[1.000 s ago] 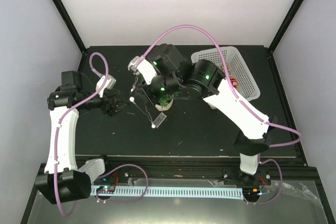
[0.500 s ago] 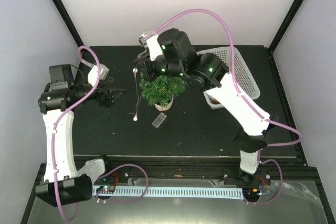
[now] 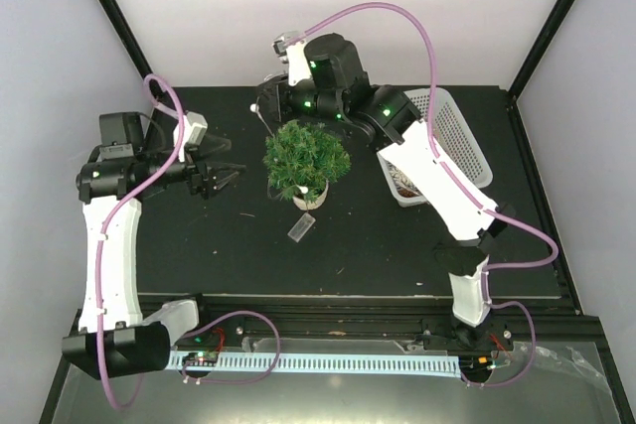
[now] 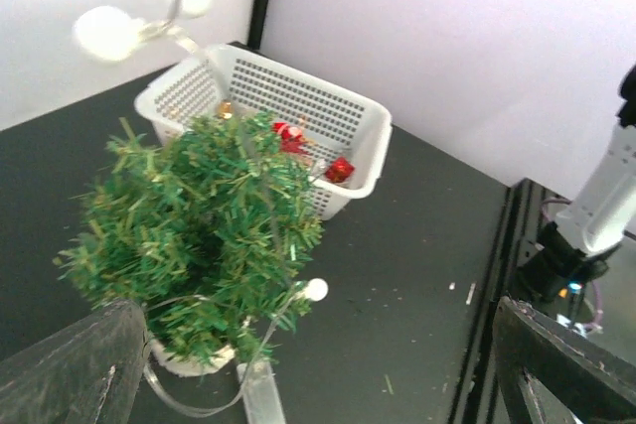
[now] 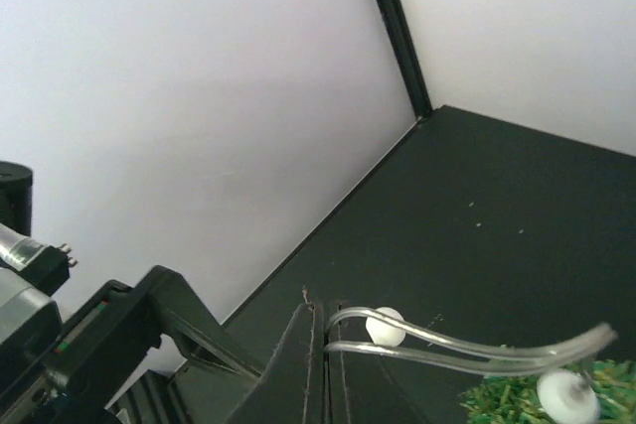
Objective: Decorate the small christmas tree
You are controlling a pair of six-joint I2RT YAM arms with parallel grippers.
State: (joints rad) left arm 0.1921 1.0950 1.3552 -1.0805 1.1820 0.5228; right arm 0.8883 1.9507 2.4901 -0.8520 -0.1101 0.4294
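Note:
The small christmas tree (image 3: pixel 306 161) stands upright on its beige base at the table's middle; it also fills the left of the left wrist view (image 4: pixel 199 235). A clear-wire string of lights with white bulbs (image 5: pixel 447 347) runs from the tree to my right gripper (image 5: pixel 326 320), which is shut on the wire behind and to the left of the tree (image 3: pixel 266 106). One bulb (image 4: pixel 315 290) hangs at the tree's side. The string's clear box (image 3: pixel 303 228) lies in front of the base. My left gripper (image 3: pixel 224 178) is open and empty, left of the tree.
A white basket (image 3: pixel 447 136) stands right of the tree, with red and gold ornaments inside (image 4: pixel 298 141). The enclosure's white walls and black corner post (image 5: pixel 397 27) are close behind the right gripper.
My right gripper has moved from over the tree to behind it, drawing the light string up off the table. The tree is now uncovered. The left gripper has shifted slightly.

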